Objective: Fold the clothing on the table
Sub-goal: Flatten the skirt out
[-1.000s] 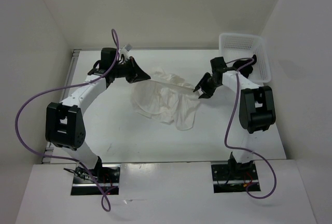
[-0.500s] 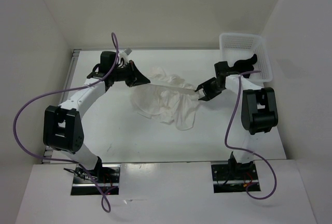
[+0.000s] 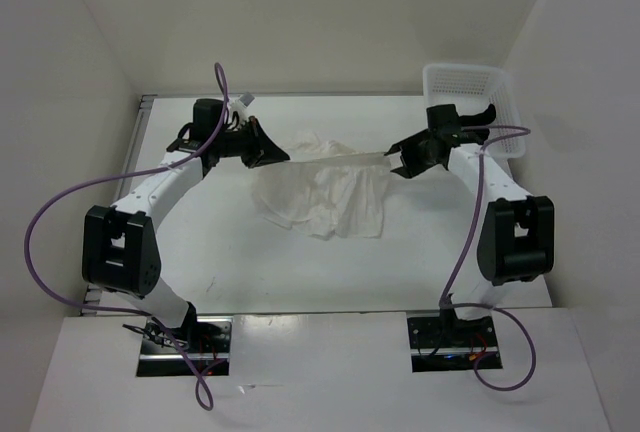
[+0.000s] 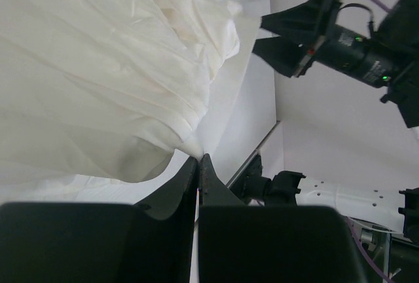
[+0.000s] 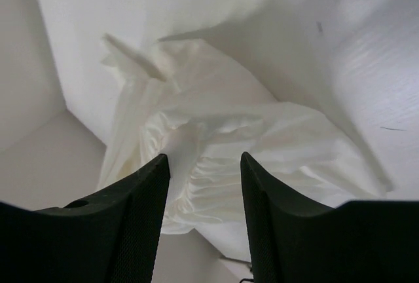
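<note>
The clothing is a wrinkly white garment in the middle of the table. Its top edge is pulled into a taut band between both grippers, and the rest hangs down onto the tabletop. My left gripper is shut on the band's left end; in the left wrist view its tips pinch a corner of fabric. My right gripper is part open, with the right end only caught against one finger. In the right wrist view its fingers stand apart with gathered fabric bunched between them.
A white mesh basket stands at the back right corner, just behind the right arm's wrist. White walls close in the table at the back and on both sides. Purple cables loop off both arms.
The right gripper has risen with the garment's edge, stretching it taut and spreading the hanging part. The left gripper has barely moved.
</note>
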Available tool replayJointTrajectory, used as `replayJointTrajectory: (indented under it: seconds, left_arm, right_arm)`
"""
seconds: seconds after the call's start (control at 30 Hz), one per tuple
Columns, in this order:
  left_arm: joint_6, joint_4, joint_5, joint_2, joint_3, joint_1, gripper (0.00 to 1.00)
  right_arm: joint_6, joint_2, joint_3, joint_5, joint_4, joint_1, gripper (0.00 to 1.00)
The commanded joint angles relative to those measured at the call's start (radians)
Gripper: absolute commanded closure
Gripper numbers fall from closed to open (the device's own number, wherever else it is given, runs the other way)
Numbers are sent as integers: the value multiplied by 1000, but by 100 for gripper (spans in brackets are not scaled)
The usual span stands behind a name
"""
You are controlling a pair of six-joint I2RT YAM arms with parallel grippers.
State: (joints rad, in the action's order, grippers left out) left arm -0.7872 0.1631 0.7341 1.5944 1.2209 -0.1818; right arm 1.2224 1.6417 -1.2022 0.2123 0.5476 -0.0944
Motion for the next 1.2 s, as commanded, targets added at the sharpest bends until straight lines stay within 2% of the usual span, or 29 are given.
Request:
replayJointTrajectory:
  seconds: [0.0,0.27,0.4,0.63,1.17]
  left_arm:
    - [20,-25,2,-25,-1,16,100]
    - [20,-36,11,-4,-1,16,100]
    - [20,-36,11,-4,-1,16,100]
    - [20,-36,11,-13,-1,16,100]
    - [20,-27,11,-22,-11,16,100]
  right_arm:
    - [-66,-74,-74,-67,32,28,47]
    - [-58,-23,53,182,-98,39,47]
    - [-58,-11,66,182,-118,30,47]
    - [-6,53,144,291,-196,30,47]
    - [25,139,156,367,-256,-53,47]
